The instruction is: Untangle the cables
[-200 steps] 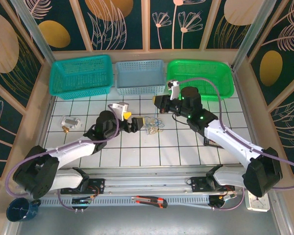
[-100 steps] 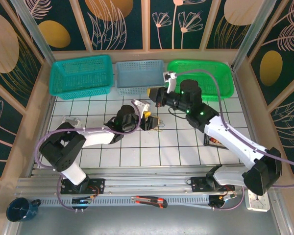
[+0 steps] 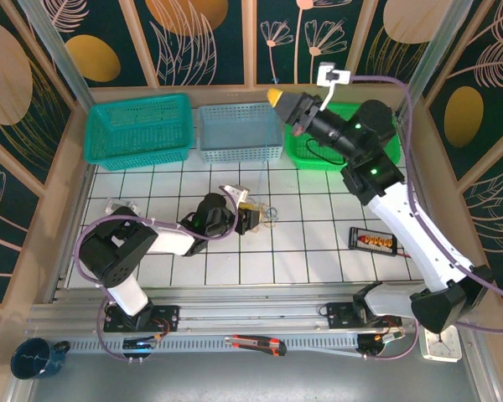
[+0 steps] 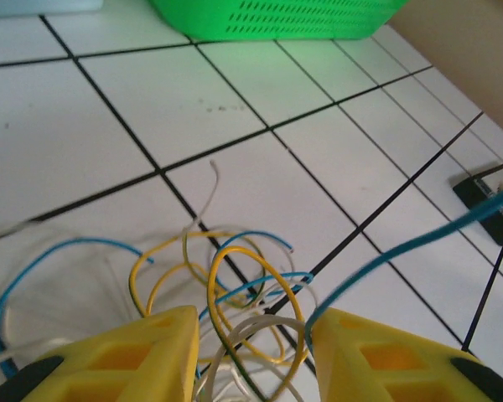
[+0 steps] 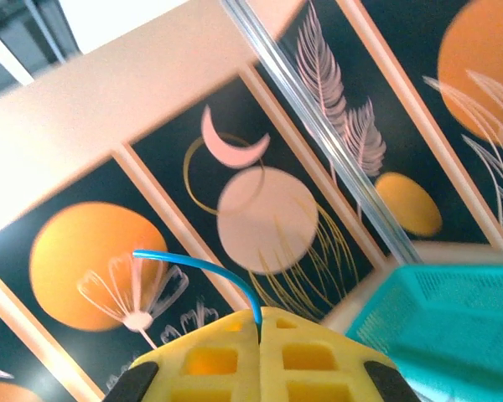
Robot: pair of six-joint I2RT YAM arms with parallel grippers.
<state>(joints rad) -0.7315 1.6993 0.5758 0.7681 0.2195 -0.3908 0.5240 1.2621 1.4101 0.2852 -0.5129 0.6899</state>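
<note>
Right gripper point(image 5: 260, 316): fingers pressed together on one blue wire point(image 5: 208, 268), high above the tile
Left gripper point(image 4: 251, 335): fingers apart, straddling the cables point(image 4: 235, 280) on the tile just ahead
Blue wire: stretched from the cables up to the Left gripper's right
Risk: unpinned, the cables may lift with the blue wire and cinch their loops into a knot

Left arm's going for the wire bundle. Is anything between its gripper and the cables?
Nothing visible stands between them. The left gripper has its jaws open astride the yellow and white loops of the cables, which lie on bare tile. A blue wire rises away to the right; the raised right gripper is shut on one.
</note>
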